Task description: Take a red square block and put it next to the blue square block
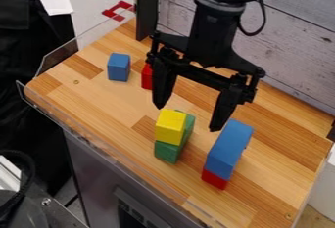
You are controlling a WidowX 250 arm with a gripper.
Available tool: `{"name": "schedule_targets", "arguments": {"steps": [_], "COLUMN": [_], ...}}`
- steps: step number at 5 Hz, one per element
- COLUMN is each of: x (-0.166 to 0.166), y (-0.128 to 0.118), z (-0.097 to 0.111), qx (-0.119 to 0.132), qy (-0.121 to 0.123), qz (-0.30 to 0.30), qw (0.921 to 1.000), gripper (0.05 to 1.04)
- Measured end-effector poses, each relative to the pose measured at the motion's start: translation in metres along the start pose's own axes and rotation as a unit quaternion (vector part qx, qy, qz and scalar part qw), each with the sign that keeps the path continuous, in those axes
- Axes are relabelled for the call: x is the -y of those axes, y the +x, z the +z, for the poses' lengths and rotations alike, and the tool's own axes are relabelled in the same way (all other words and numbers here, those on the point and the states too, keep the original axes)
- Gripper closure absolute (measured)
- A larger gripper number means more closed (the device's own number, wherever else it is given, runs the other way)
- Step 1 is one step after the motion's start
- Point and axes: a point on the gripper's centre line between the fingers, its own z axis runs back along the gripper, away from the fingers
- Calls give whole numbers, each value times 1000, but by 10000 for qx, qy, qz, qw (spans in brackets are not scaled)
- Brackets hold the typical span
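Spread apart, the black end effector [187,117] partly hid a red cube [146,78] near a blue cube [118,68], beyond a yellow cube [170,126].

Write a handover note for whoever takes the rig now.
Gripper: open, holding nothing, above the board near the yellow-on-green stack.
Job blocks: small blue block at the far left part of the board; red block just right of it in view, narrow gap between, partly behind the gripper.
Done: red is beside blue, so placement looks complete.
Left: probably just back the arm off; close the gap only if contact is wanted.
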Motion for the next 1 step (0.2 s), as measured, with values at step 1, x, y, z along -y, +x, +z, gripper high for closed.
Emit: {"name": "schedule_targets", "arguments": {"steps": [1], "x": [0], "y": [0], "z": [0], "qx": [-7], "qy": [3], "qz": [0], "qw": [10000], "gripper": [83]}}
